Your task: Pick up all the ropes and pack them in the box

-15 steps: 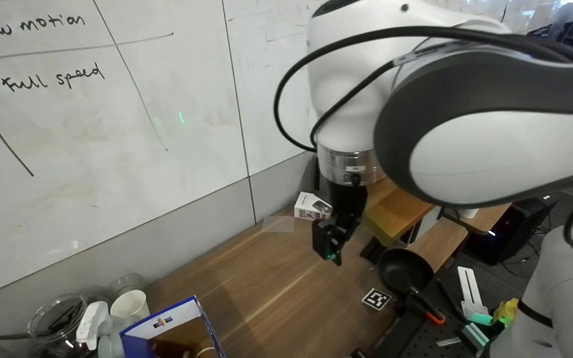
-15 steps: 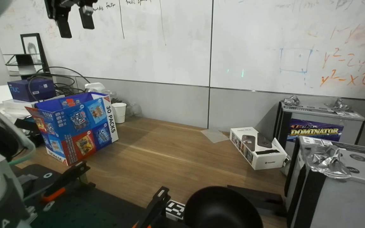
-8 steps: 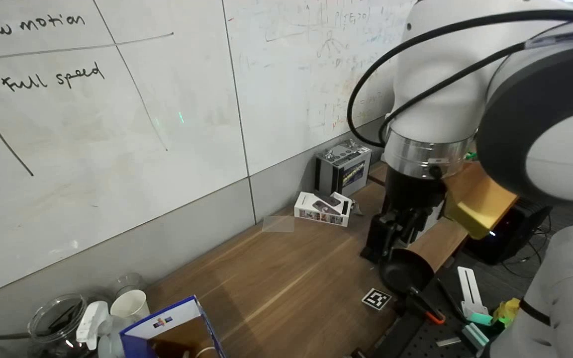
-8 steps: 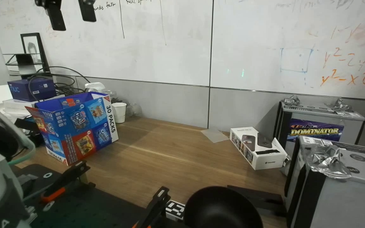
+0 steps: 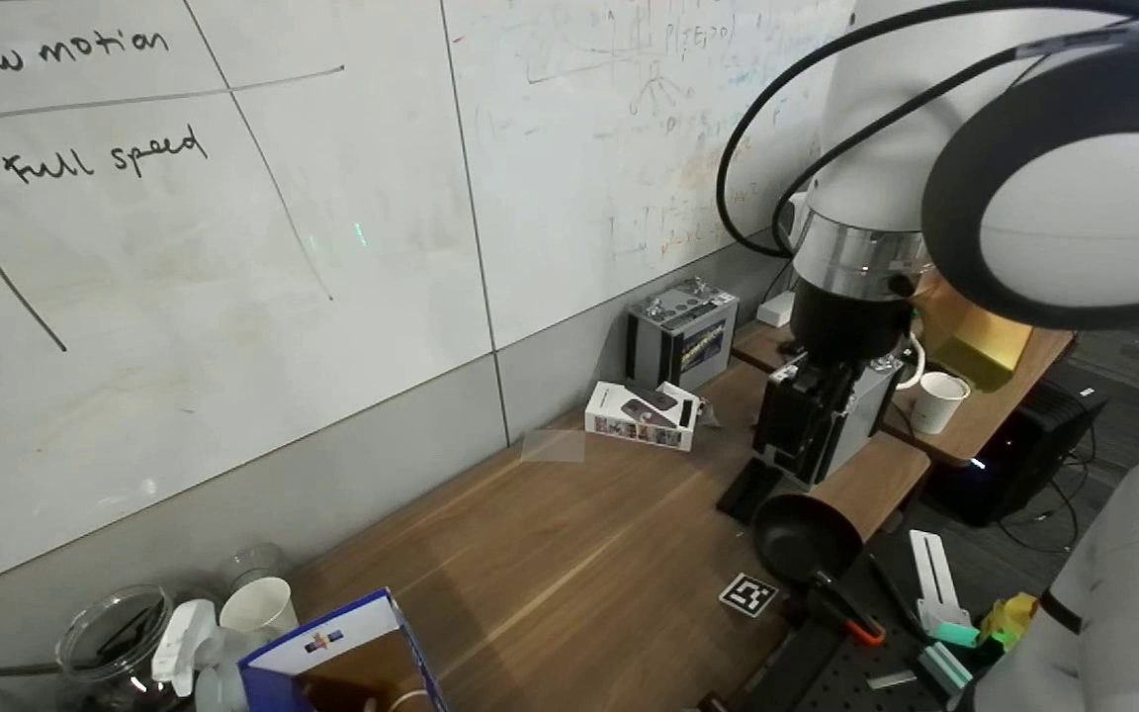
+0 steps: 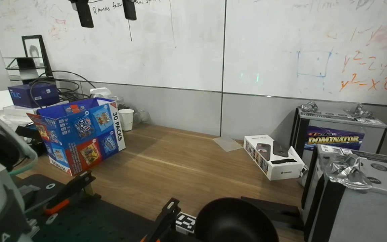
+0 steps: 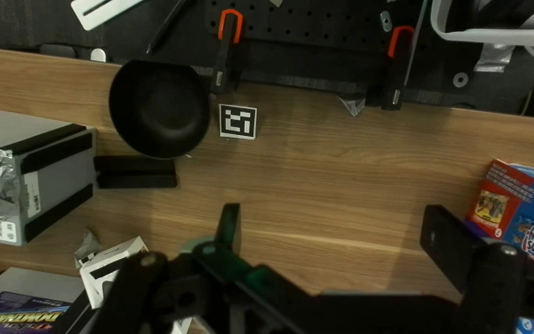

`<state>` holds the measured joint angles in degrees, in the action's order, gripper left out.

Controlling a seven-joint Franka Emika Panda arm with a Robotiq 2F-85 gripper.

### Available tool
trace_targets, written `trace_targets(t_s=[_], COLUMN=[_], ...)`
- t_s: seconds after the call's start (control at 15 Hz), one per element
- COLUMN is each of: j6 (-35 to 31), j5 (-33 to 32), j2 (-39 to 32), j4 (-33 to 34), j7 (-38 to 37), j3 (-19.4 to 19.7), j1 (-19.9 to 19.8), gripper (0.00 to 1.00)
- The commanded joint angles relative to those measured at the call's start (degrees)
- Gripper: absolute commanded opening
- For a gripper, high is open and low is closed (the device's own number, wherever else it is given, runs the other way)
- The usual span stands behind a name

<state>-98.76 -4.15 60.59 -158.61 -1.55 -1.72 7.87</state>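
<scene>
Wooden bench [image 6: 180, 168] before a whiteboard [image 6: 193, 50] — box [image 6: 82, 134] upright on it.
Claw [image 7: 333, 210] unclenched above the bench, fingers [image 7: 445, 243] well apart — pale rope [image 5: 409, 694] partly visible inside the box.

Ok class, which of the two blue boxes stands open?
The snack box, printed 30 PACKS: in an exterior view its brown inside shows through the open top, whereas the nuc box looks closed.
</scene>
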Motion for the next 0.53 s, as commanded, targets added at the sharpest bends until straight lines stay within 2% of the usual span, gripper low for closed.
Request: trace_targets(t_s=[0.0, 0.47], j6=[-1.2, 0.0], j5=[-0.5, 0.5], j2=[-0.1, -0.1], j4=[0.1, 0.1], j7=[2.8, 2.0], j3=[0.2, -0.4], j1=[-1.7, -2.2], gripper=[1.0, 1.0])
